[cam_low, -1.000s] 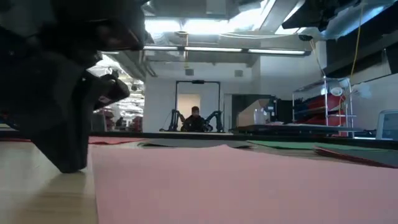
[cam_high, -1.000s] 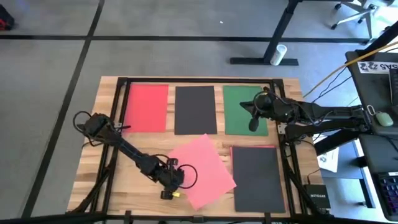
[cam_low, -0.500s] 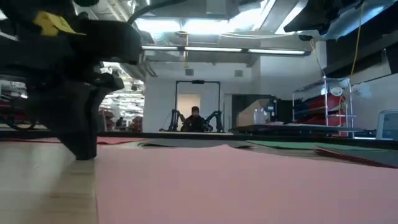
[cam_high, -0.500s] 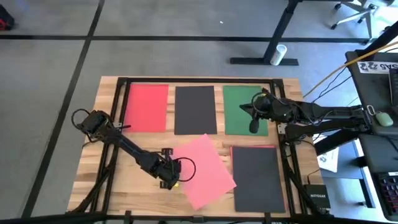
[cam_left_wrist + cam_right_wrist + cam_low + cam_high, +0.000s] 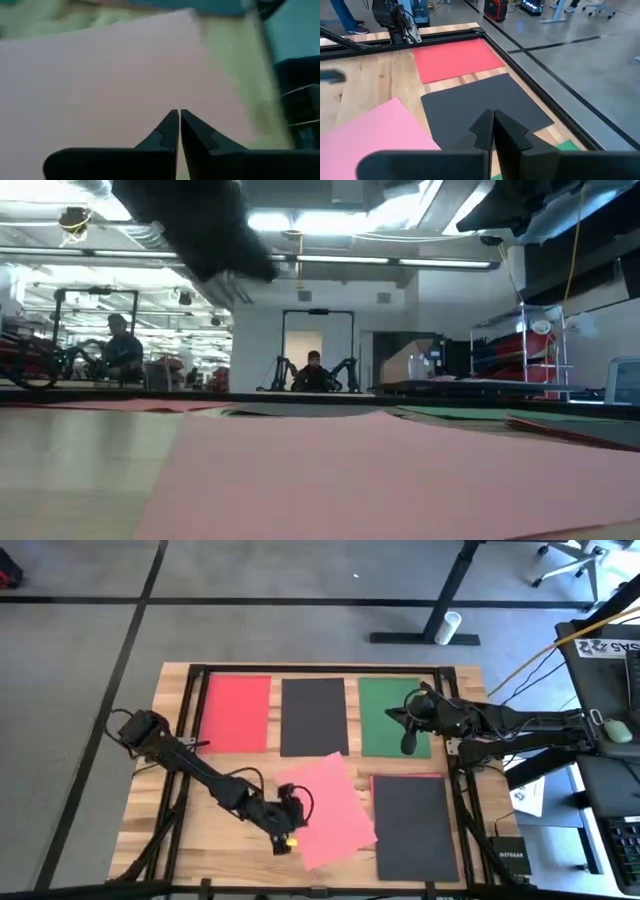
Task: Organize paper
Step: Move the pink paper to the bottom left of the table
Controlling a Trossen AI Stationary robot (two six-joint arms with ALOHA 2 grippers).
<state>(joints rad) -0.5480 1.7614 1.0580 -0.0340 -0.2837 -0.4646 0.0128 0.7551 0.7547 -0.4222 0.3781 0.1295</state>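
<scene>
- Your left gripper [image 5: 291, 823] sits over the near-left edge of the pink sheet [image 5: 326, 812]; in its wrist view the two fingertips [image 5: 172, 123] are pressed together with only a hairline between them and pink paper fills the view under them. You cannot tell whether any paper is pinched between the tips.
- In the low view the dark bulk of that arm [image 5: 200, 225] hangs above the table, clear of the pink sheet's surface there.
- Your right gripper [image 5: 407, 728] waits above the green sheet [image 5: 385, 715] at the far right, fingers closed on nothing.
- The pink sheet lies tilted, out of square with the rest, in the near middle of the wooden table [image 5: 170, 810]. Its right corner reaches just beside the near black sheet [image 5: 414, 825], which lies on a red one showing as a thin border at the far edge.
- Along the far side you have a tidy row: red sheet [image 5: 237, 712], black sheet [image 5: 314, 716], green sheet, with narrow strips of wood between them.
- Open wood lies left of the pink sheet, between it and the left frame rail [image 5: 176, 765].
</scene>
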